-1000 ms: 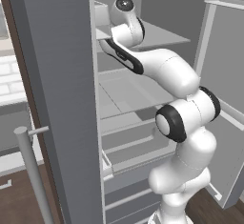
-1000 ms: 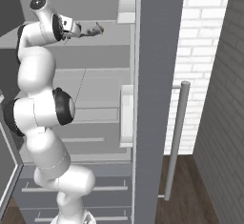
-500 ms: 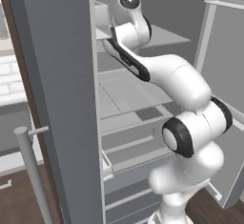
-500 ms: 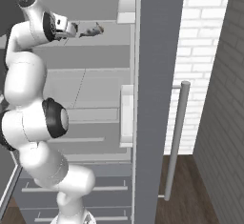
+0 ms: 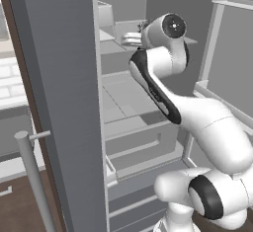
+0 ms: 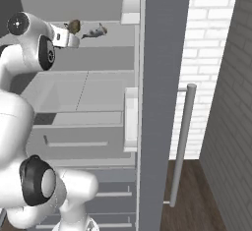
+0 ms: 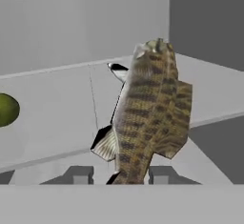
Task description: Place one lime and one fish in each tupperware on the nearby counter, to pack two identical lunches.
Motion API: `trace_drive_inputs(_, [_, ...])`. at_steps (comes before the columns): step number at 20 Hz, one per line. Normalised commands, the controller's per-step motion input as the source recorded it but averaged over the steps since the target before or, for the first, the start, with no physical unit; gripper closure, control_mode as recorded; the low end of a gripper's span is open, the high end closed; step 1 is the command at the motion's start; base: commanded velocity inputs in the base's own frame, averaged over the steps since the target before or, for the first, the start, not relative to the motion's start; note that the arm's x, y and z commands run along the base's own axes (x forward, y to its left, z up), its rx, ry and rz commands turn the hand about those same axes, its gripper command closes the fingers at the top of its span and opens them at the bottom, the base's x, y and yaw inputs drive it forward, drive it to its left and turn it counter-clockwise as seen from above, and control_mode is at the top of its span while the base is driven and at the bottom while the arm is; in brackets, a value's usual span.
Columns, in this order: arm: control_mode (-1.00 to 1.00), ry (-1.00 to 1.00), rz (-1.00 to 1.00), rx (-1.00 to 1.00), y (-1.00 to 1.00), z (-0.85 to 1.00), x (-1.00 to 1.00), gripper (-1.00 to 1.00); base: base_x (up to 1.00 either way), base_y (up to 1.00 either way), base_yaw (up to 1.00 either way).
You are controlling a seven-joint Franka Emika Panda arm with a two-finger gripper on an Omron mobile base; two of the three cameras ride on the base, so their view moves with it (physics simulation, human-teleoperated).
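Scaly, striped brown-olive fish (image 7: 147, 118); matt grey shelf (image 7: 52, 99); smooth green lime (image 7: 7, 109).

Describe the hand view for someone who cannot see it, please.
A brown-olive striped fish stands between the two small dark finger tips of the gripper, over a pale grey fridge shelf. A round green lime sits at the left edge, and a bit of the fish's pale, black-edged fin peeks out beside it.

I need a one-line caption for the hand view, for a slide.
Brown-olive fish between the fingers on a grey fridge shelf, a lime at the edge.
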Motion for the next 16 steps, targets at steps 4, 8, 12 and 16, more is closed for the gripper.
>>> trace_drive_inputs(4, [-1.0,-0.34,0.0,0.11,-0.62,0.0,-1.0,1.0,0.0,0.0,0.0])
trace_drive_inputs(8, [-1.0,-0.15,0.0,0.01,-0.55,-0.43,-1.0,1.0,0.0,0.0,0.0])
trace_drive_inputs(12, [-1.0,-0.06,0.0,0.0,-0.47,-0.77,-1.0,1.0,0.0,0.0,0.0])
trace_drive_inputs(16, [-1.0,-0.03,0.0,0.0,-0.33,-0.85,-1.0,1.0,0.0,0.0,0.0])
